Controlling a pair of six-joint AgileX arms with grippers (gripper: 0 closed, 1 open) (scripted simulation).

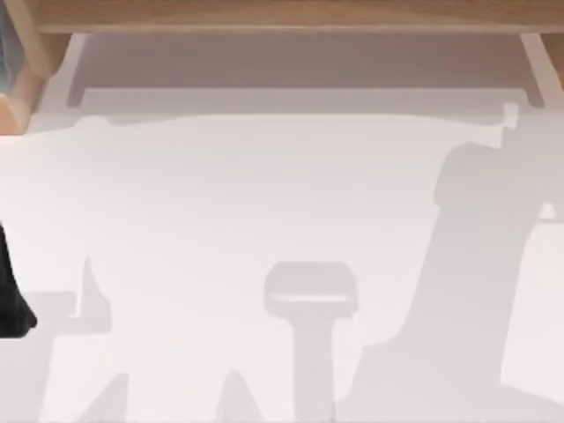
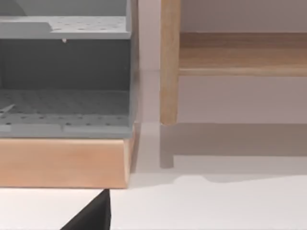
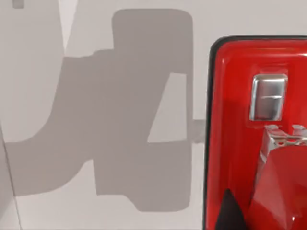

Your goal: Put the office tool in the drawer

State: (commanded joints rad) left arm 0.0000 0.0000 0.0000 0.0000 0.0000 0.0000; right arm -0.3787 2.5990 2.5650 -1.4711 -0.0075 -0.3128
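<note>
One stapler (image 3: 240,143) is seen close under the right wrist camera, lying on the white surface (image 1: 220,220). Its glossy, rigid shell is judged slippery and light, best pinched across its sides. Neither gripper's opening can be told.

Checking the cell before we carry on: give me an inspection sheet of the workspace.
Surface: white table, arm shadows across it.
Job's things: red stapler close under the right wrist camera, silvery mark on top; drawer cannot be identified.
Clutter: nothing seen.
Grippers: dark part of the left arm at the table's left edge; a dark fingertip visible for each.
Cables: nothing seen.
Surroundings: wooden frame along the far edge; grey perforated shelves on a wooden base, wooden post beside.
</note>
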